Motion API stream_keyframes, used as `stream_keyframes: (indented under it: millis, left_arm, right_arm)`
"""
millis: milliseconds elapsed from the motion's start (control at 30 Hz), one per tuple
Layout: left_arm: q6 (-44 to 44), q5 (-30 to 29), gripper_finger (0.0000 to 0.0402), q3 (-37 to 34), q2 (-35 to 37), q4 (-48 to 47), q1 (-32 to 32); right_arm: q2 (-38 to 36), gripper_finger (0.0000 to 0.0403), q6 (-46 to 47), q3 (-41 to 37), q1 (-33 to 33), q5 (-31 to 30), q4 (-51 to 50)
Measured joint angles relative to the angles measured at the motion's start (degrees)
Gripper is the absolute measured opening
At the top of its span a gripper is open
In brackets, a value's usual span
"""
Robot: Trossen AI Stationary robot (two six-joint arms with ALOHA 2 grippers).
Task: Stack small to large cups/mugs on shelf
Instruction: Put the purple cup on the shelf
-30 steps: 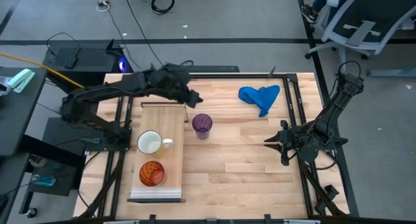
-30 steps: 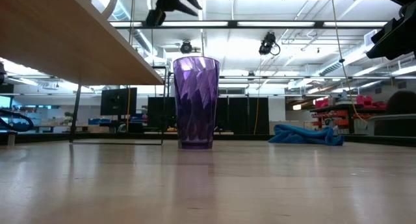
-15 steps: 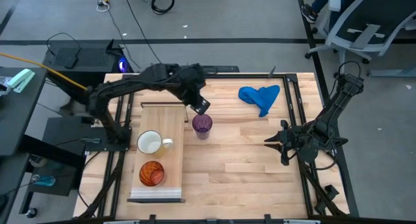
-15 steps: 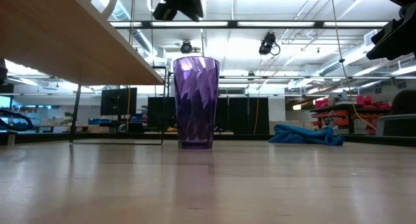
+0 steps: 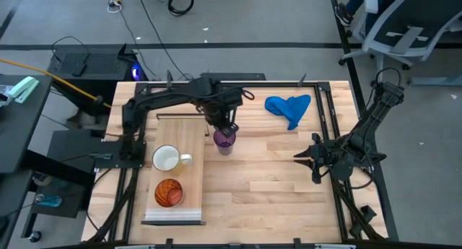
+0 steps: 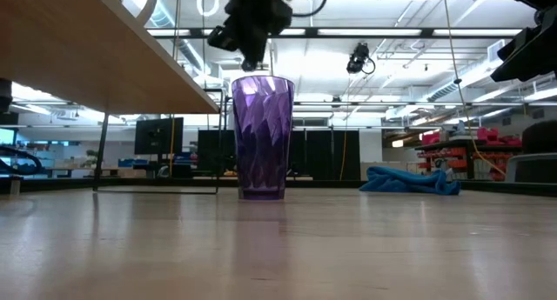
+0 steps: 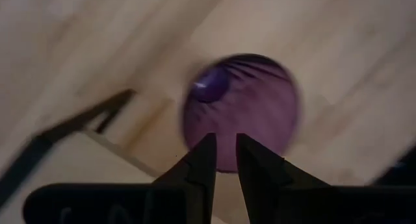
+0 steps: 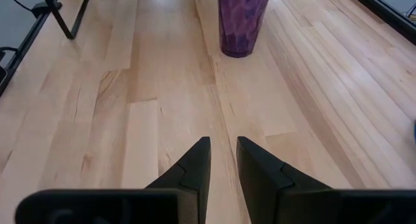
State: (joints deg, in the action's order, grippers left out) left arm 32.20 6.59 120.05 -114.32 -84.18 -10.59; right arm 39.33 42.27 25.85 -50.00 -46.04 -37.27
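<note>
The left end effector [image 5: 225, 126] is held above the purple tumbler [image 5: 224, 141], over the part of its rim nearest the shelf [image 5: 189, 137]. In the low view the end effector [image 6: 251, 63] is seen just over the rim, apart from it, with the tumbler [image 6: 261, 136] upright on the bench [image 6: 348, 248] directly below. In the left wrist view the two fingers [image 7: 203, 160] are seen almost together, with only a narrow slit between them, and nothing is held; the tumbler's open mouth [image 7: 242, 120] lies just beyond the fingertips.

The shelf lies beside and below the left end effector, toward the left arm's base. On it, the white mug [image 5: 167, 159] is found farther from the end effector than the tumbler, its handle turned toward the tumbler's side, and the orange cup [image 5: 168, 193] is farther still, near the shelf's white-edged end.

The blue cloth [image 5: 289, 108] lies on the bench on the other side of the left end effector from the shelf, well apart from it.

The right end effector [image 5: 302, 159] waits low over the bench near that arm's base, well apart from the tumbler. In the right wrist view its fingers [image 8: 195, 160] are nearly closed, with a slim gap and nothing between them, and the tumbler [image 8: 242, 19] stands far ahead of them.
</note>
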Motion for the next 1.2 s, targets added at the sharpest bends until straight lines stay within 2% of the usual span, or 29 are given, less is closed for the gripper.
stream_keyframes:
  millis: [100, 1200]
  left_arm:
    - [-1.71, -2.39, 0.0066, 0.02, -0.68, -0.33, 0.23]
    - [-5.64, -7.29, 0.0068, -0.02, -5.14, 0.8, 0.15]
  right_arm:
    - [0.0, 0.0083, 0.01, 0.0, 0.0, 0.0, -0.03]
    - [0.0, 0.0083, 0.21, 0.0, -0.02, 0.02, -0.44]
